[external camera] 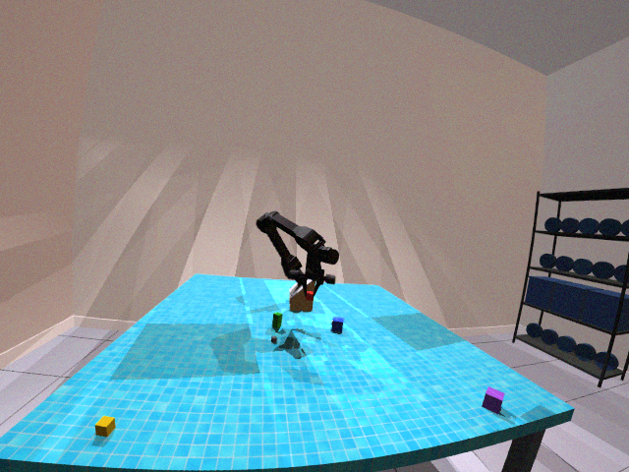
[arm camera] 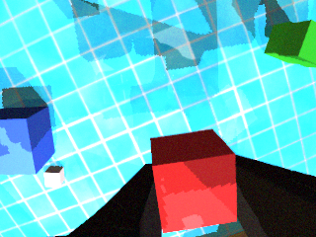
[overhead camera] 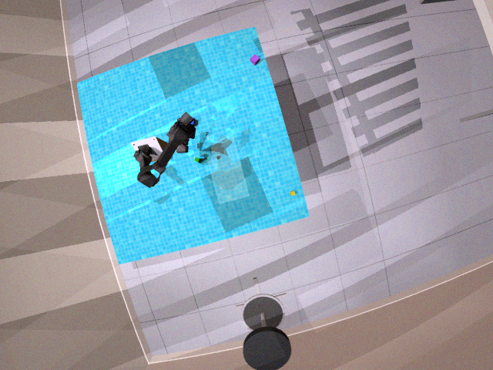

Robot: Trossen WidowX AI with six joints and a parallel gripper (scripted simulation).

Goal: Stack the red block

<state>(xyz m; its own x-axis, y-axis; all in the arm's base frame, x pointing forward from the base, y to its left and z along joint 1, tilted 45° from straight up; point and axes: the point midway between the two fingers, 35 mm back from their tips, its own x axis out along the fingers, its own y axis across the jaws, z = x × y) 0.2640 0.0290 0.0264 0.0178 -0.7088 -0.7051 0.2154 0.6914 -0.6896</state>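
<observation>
Red block sits clamped between my claw's dark fingers, lifted above the blue tiled table, green tower ahead to one side.

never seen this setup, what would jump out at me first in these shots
The black arm near the table's far middle, its gripper shut on a red block lifted off the bright blue tiled table. Next, the green tower standing upright in front of it, with a blue block beside it.
</observation>
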